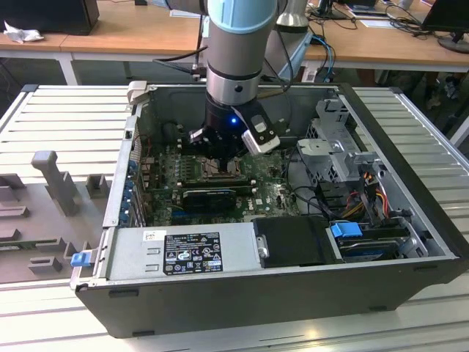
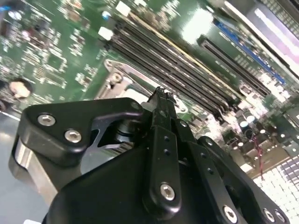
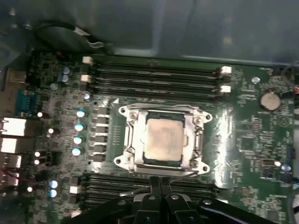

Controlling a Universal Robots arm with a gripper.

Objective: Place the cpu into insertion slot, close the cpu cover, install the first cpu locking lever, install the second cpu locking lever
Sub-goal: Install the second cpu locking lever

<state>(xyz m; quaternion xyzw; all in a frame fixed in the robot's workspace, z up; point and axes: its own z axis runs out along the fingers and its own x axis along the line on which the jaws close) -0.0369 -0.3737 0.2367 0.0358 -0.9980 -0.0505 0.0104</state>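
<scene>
In the first wrist view the cpu (image 3: 163, 137), a pale silver square, lies in the insertion slot (image 3: 202, 165). The cpu cover (image 3: 133, 135), a silver frame with a square window, lies flat around it. A thin metal lever rod (image 3: 182, 176) runs along the socket edge nearest my fingers. My gripper (image 3: 161, 183) is shut, its black fingers pressed together, with the tips at that edge. The second wrist view has the gripper (image 2: 161, 95) tips just over a corner of the socket bracket (image 2: 117, 77). In the exterior view the gripper (image 1: 218, 160) reaches down into the open computer case (image 1: 410, 198).
Long black memory slots (image 3: 154, 74) run on both sides of the socket. A black finned card (image 1: 209, 196) lies just in front of the gripper, with the power supply (image 1: 183, 253) nearer. A drive cage (image 1: 337, 147) and cables (image 1: 366, 191) fill the exterior view's right.
</scene>
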